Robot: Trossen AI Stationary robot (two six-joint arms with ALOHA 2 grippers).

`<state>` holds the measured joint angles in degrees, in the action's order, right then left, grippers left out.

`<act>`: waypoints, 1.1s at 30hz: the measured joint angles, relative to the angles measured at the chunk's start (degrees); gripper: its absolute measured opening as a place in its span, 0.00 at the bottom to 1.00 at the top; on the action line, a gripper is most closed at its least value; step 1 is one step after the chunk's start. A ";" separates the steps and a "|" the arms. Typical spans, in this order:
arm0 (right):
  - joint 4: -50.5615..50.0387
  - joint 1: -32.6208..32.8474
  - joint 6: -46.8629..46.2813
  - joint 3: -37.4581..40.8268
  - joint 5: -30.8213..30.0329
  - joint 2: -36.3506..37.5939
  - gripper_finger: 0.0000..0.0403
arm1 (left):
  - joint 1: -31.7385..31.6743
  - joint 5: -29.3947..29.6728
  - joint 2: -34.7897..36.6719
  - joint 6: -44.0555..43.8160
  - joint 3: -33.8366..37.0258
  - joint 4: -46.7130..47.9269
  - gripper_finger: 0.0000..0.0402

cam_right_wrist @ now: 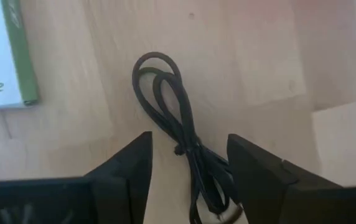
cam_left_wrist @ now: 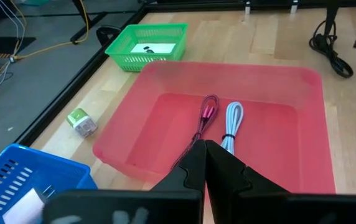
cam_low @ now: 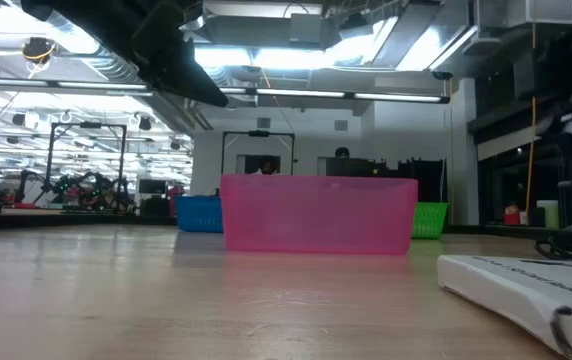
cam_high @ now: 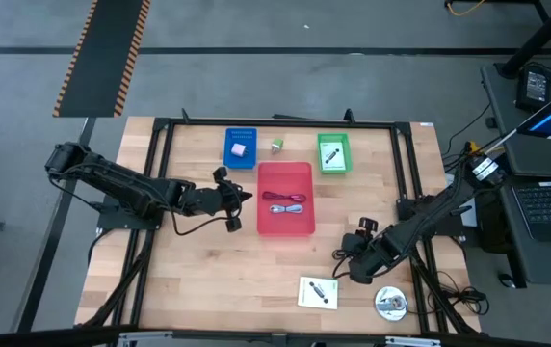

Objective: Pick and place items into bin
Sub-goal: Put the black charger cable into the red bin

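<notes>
A pale wooden bench [cam_high: 208,280] inside a black frame is sitting on a grey workshop floor, with a laptop desk off at 3 o'clock. Working from the left, the left gripper [cam_high: 243,198] is hovering just off the red bin's [cam_high: 306,227] 9 o'clock wall, its jaws pressed together on nothing; inside the bin a reddish cable [cam_left_wrist: 206,114] and a white cable [cam_left_wrist: 231,122] are already lying side by side. At the bin's 11 o'clock a blue tray [cam_high: 241,160] is holding a pink block [cam_high: 240,150], and at 1 o'clock a green tray [cam_high: 333,166] is standing. Toward 5 o'clock from the bin, the right gripper [cam_right_wrist: 187,180] is poised low over a black coiled cable [cam_right_wrist: 168,106], jaws spread to either side of it and not yet closed. A white-green packet [cam_high: 318,291] and a silver disc [cam_high: 390,304] are lying near the bench's 6 o'clock edge. The step in hand appears to be picking up the black cable; next the jaws would need to close on the bundle, lift, and carry it toward 11 o'clock into the bin.
</notes>
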<state>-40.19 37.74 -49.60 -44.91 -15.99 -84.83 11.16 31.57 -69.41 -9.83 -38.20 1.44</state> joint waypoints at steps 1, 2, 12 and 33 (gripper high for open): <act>1.26 0.00 0.28 0.68 0.00 -0.26 0.46 | 0.00 0.00 0.00 -0.12 -0.01 0.05 0.00; 2.33 0.00 0.45 1.27 0.06 -0.44 0.46 | -0.02 0.00 0.00 -0.15 -0.01 0.12 0.00; 5.62 0.02 -1.03 5.64 0.76 -0.57 0.46 | -0.01 0.02 0.00 -0.52 0.00 0.11 0.00; 12.32 0.02 -2.84 10.19 0.87 -0.47 0.21 | -0.02 0.35 0.00 -0.52 0.00 0.10 0.00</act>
<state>-27.87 37.76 -52.44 -34.72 -15.12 -85.30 11.14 31.92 -69.41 -10.35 -38.20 1.54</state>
